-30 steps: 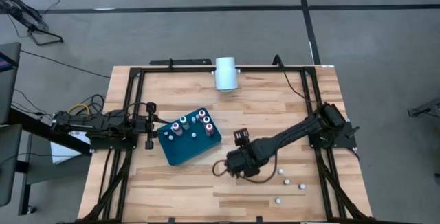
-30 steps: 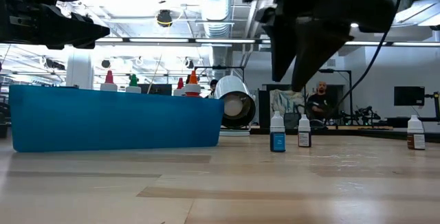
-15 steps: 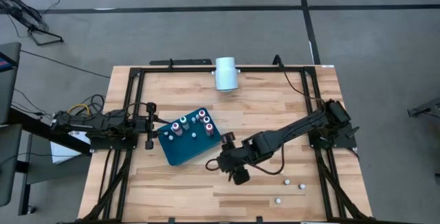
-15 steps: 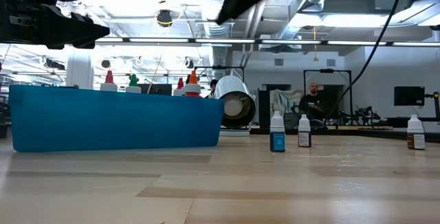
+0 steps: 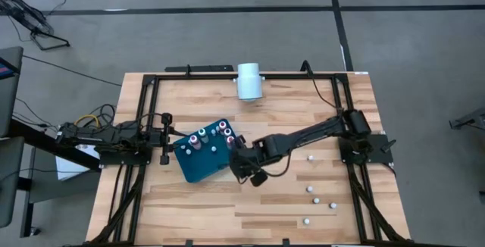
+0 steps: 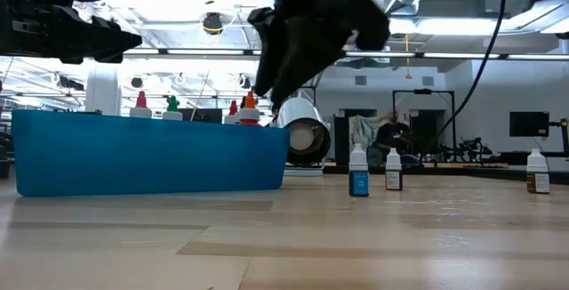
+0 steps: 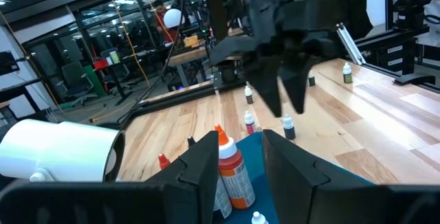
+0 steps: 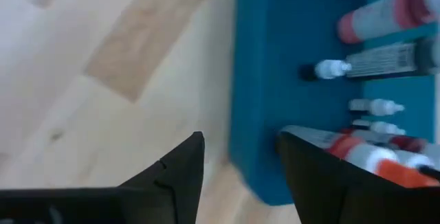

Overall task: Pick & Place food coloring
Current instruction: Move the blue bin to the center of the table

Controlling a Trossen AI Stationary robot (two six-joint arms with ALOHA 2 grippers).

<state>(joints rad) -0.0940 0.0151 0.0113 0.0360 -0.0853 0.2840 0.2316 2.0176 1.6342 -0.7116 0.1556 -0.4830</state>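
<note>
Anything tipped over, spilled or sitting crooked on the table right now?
The white cylinder lies on its side at the far edge. The blue tray sits askew to the table's planks. Loose bottles stand upright; no spill.

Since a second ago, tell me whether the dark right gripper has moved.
Yes. In the high view the right gripper has swung from the bare wood near the loose bottles toward the teal rectangular tray, reaching its near edge.

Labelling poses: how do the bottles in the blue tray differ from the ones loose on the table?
The bottles in the blue tray stand clustered toward one end of the blue tray; the loose bottles stand spread apart on the wooden table near the right arm's base. The tray holds some larger, red-bodied ones; the loose ones are all small. Both groups stand upright.
</note>
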